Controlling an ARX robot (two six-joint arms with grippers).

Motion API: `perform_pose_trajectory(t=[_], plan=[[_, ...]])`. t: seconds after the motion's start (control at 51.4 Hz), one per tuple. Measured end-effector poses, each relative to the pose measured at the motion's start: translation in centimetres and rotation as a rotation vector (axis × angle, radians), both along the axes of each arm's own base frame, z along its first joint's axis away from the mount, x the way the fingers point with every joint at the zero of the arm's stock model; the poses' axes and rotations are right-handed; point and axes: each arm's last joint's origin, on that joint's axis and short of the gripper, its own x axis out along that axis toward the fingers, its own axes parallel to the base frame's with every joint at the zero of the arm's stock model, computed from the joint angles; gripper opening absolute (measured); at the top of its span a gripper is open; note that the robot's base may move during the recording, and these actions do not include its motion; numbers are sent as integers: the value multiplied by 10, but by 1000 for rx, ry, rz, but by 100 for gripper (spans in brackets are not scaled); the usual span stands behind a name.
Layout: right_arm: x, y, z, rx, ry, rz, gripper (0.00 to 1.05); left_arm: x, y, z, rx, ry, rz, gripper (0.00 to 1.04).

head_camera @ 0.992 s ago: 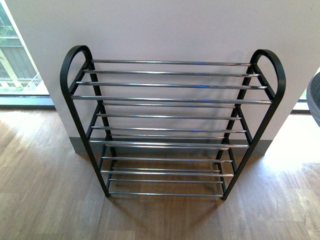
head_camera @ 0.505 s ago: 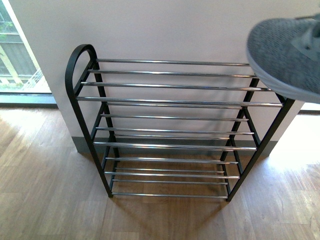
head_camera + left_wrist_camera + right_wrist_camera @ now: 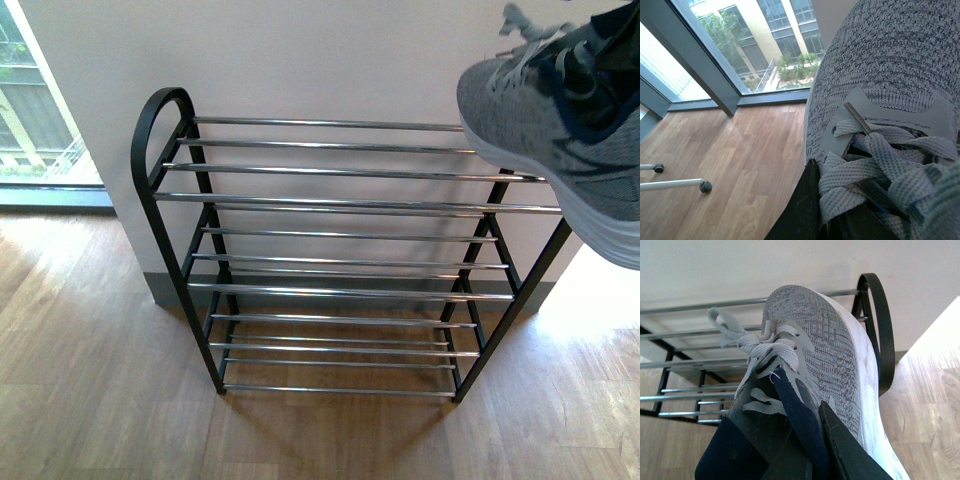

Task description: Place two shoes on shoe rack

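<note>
Count: one shoe rack (image 3: 335, 203), four tiers of chrome bars, black frame, standing on the wood floor (image 3: 100, 400) against the white wall (image 3: 330, 60), with no shoes on its tiers. There are two grey knit sneakers, one per wrist view. Sneaker A (image 3: 885, 55) shows only in the left wrist view, off the floor, with a window (image 3: 740, 45) beyond it and two small black casters (image 3: 704, 186) on white legs below. Sneaker B (image 3: 560, 130) is at the upper right of the front view. Its toe points left and overlaps the right end of the top tier, covering that side's loop. I cannot tell whether it touches the bars.

Jaws: the left gripper (image 3: 835, 220) is closed on sneaker A near the collar. One dark finger (image 3: 799, 210) lies against the outer knit wall just below the grey laces (image 3: 850, 175), and the other is hidden among them, so the gap is narrow. The right gripper (image 3: 812, 455) pinches sneaker B's navy collar, with one black finger (image 3: 842, 452) flat on the outer side of the upper, so the gap is one collar wall wide.

Pose: the left arm is outside the front view. Its wrist camera looks along sneaker A from heel to toe, nearly level, toward the window. The right arm enters the front view at the top right corner, holding sneaker B tilted, white sole toward the lower right, toe toward the rack.
</note>
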Motion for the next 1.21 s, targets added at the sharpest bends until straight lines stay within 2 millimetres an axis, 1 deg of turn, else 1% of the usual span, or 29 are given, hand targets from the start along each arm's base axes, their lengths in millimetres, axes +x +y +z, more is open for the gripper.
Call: perform_pose_trajectory(t=[0.058, 0.078, 0.175, 0.408, 0.467, 0.544, 0.642, 0.778, 0.836, 0.894, 0.953, 1.011, 1.205], plan=[[11, -3, -4, -2, 0, -58, 1, 0, 0, 0, 0, 0, 0, 2], [17, -5, -6, 0, -10, -99, 1, 0, 0, 0, 0, 0, 0, 2], [29, -10, -10, 25, -14, -152, 1, 0, 0, 0, 0, 0, 0, 2], [51, -19, -16, 77, -69, -175, 1, 0, 0, 0, 0, 0, 0, 2], [57, -25, -21, 86, -68, -189, 1, 0, 0, 0, 0, 0, 0, 2], [65, -37, -32, 115, -60, -230, 1, 0, 0, 0, 0, 0, 0, 2], [72, -41, -43, 123, -62, -260, 1, 0, 0, 0, 0, 0, 0, 2], [78, -41, -50, 156, -59, -258, 1, 0, 0, 0, 0, 0, 0, 2], [80, -41, -53, 198, -48, -252, 1, 0, 0, 0, 0, 0, 0, 2], [80, -39, -55, 273, -34, -250, 1, 0, 0, 0, 1, 0, 1, 2], [79, -38, -57, 399, -20, -238, 1, 0, 0, 0, 0, 0, 0, 2], [79, -37, -58, 487, -31, -251, 1, 0, 0, 0, 0, 0, 0, 2], [79, -32, -55, 564, -50, -272, 1, 0, 0, 0, 0, 0, 0, 2]])
